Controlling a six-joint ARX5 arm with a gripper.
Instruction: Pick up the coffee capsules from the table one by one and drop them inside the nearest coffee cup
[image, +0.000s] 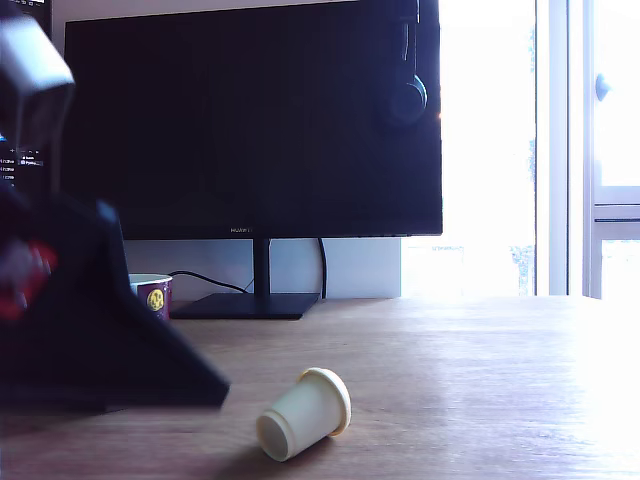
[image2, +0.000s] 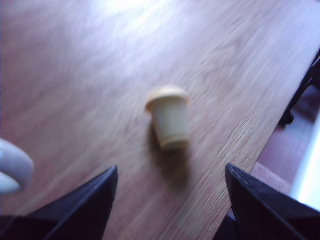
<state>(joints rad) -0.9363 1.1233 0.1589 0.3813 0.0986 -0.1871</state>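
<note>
One claw (image2: 170, 200) hovering over table (image2: 75, 75), fingers spread apart; capsule (image2: 169, 119) lying ahead, untouched.

The exterior camera sat low, almost at the level of the desk (image: 470, 380), and looked across the wood toward a dark monitor (image: 250, 115) and a bright window (image: 520, 150) behind it. The arm (image: 70, 330) loomed close and blurred at the exterior view's left, half hiding the mug (image: 152, 294) farther back. The wrist camera looked steeply down on the same desk from above, its picture smeared, with the two dark jaws spread wide at the near edge. Both views shared the capsule (image: 304, 414) lying on its side on the grain, close to each lens, and the desk's edge showed in the wrist view.
</note>
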